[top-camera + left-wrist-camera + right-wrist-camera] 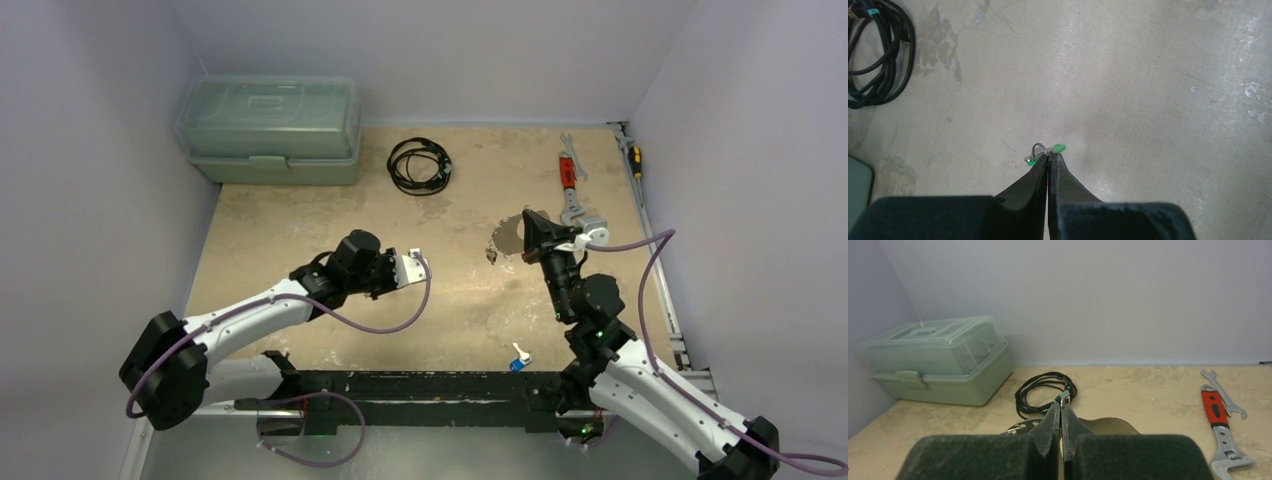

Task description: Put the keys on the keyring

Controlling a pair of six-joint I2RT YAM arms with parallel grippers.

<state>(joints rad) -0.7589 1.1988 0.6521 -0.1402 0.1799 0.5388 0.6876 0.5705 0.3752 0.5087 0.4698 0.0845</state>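
The left claw [1049,156] is clamped on a small green-headed metal key [1058,148] over the middle of the counter [300,230]. Only its green plastic end and a small silvery loop [1038,148] stick out past the tips, and the green end points onward and slightly right of the claw's line. A blue-headed key [517,361] lies by the near edge, its silver blade aimed toward the far edge. The large flat grey-brown keyring [494,240] sits right of centre, with a few small silvery keys [490,256] at its near-left rim. The right claw [1062,404] is pressed together over it; I cannot identify the silvery sliver at its tips. The counter is mottled beige, stone-like and stained, walled in pale lilac. A translucent green plastic box [270,125] fills the far left corner, with a black coiled cable [420,165] beside it and a red-handled steel wrench [570,185] toward the far right.
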